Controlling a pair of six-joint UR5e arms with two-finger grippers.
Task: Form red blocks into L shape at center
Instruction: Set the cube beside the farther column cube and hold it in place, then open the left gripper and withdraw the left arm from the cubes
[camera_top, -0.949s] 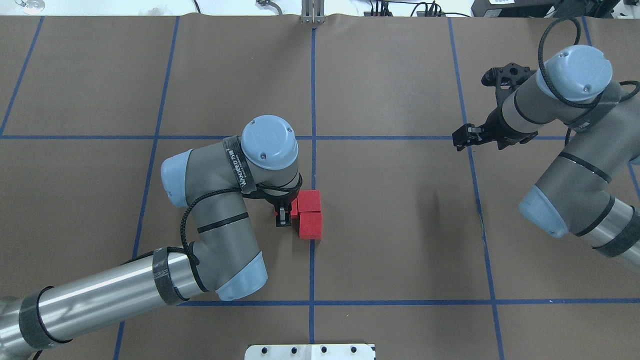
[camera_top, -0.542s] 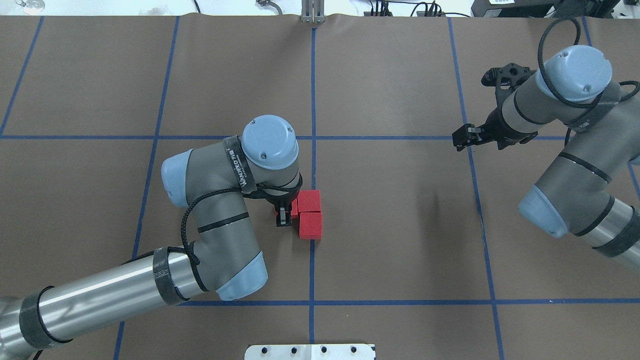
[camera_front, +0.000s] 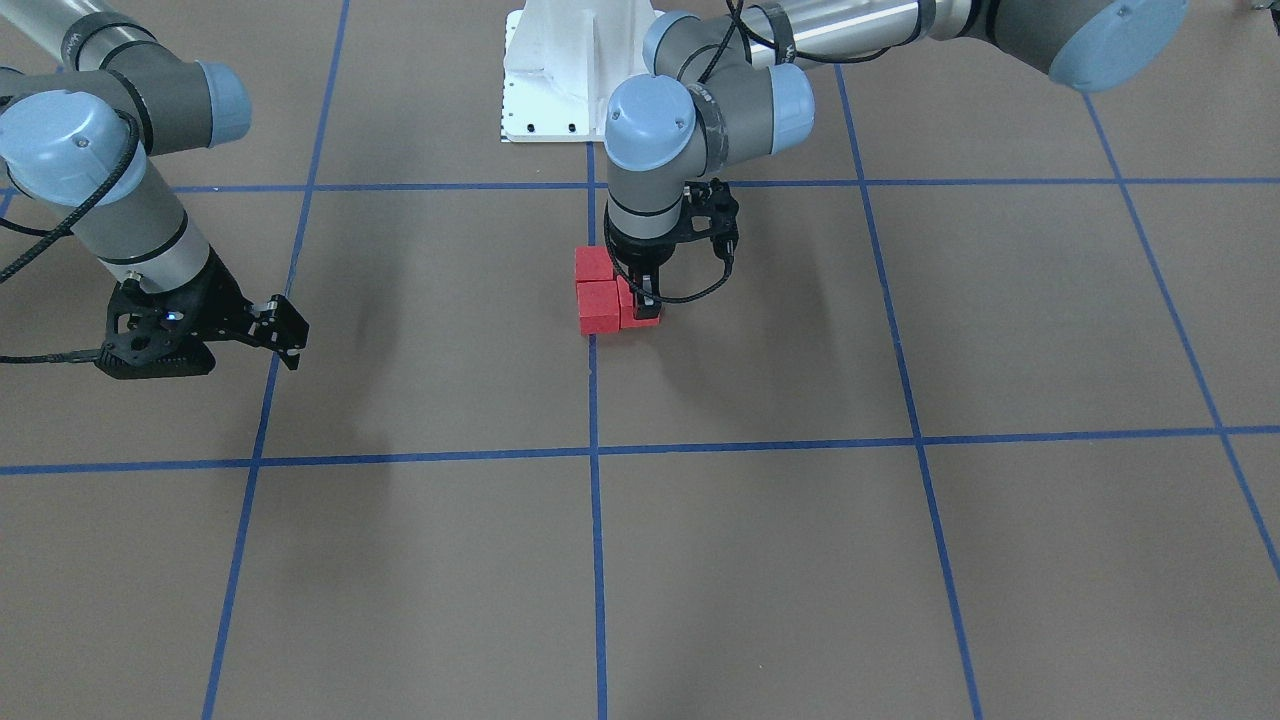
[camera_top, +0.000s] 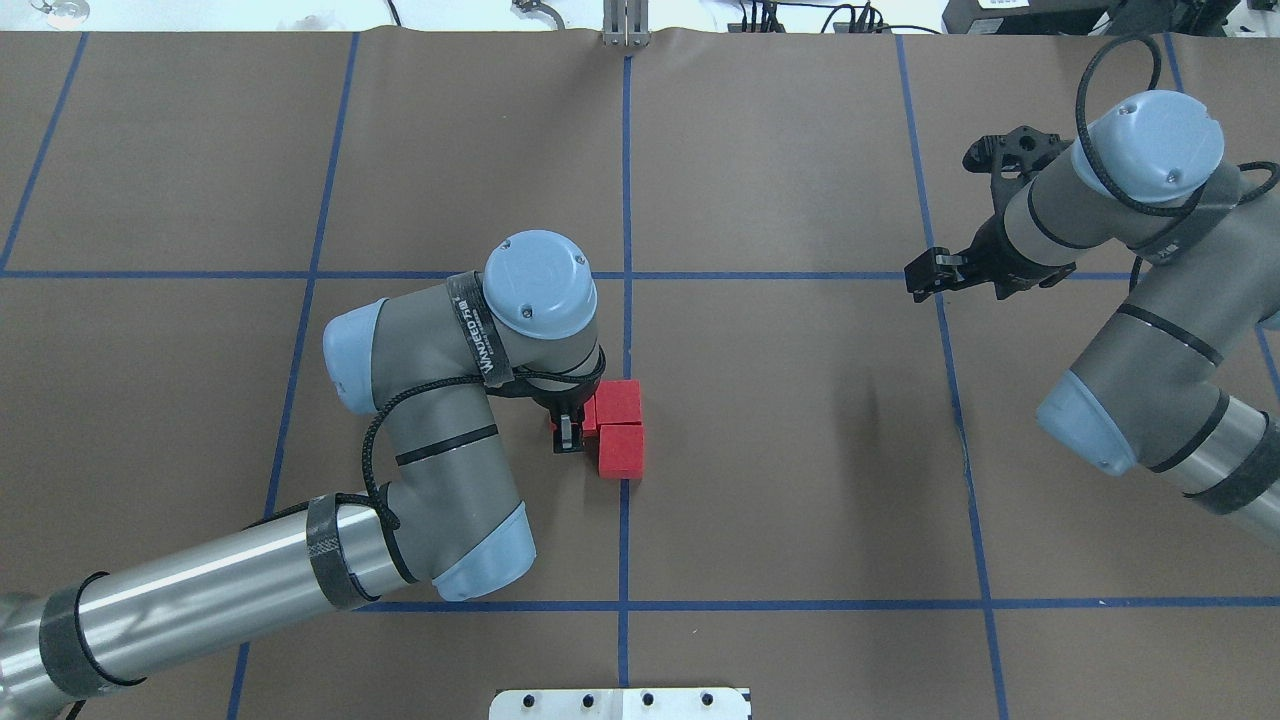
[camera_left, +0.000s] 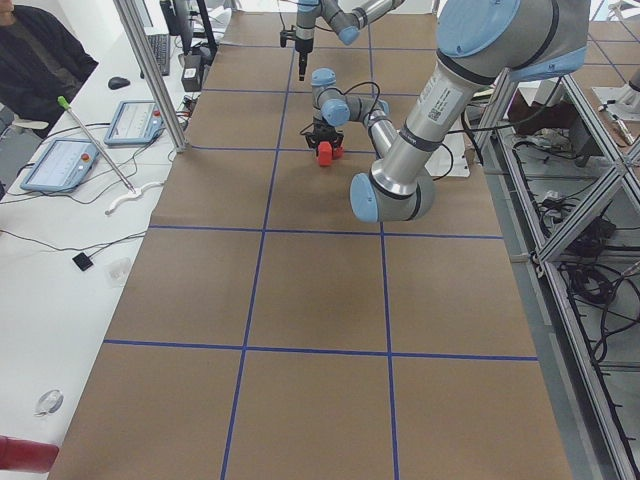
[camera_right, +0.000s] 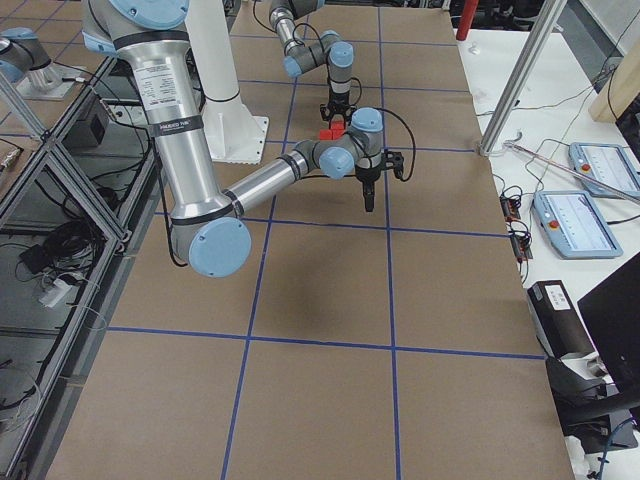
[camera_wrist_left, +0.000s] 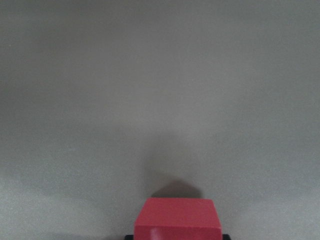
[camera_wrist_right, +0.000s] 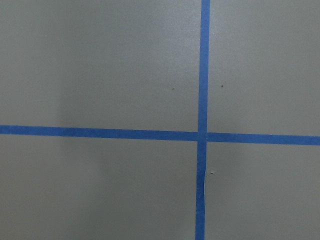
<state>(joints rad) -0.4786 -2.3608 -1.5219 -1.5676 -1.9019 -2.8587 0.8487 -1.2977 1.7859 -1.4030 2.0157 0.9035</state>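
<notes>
Three red blocks (camera_top: 620, 428) clustered at the middle of the worktop (camera_top: 800, 450), touching the central blue tape line (camera_top: 627, 180): two (camera_front: 597, 293) abutting along the line, the third (camera_front: 636, 313) pressed against their left side, away from the line. Left tool (camera_top: 568, 430) pointed straight down over that third block, fingers (camera_front: 646, 292) clamped on it, red cube (camera_wrist_left: 179, 219) visible between them in the wrist view. Right tool (camera_top: 925, 274) hanging well apart toward the worktop's right edge, above a crossing of tape lines (camera_wrist_right: 202, 135), holding nothing; cannot tell whether its fingers are together or apart.
</notes>
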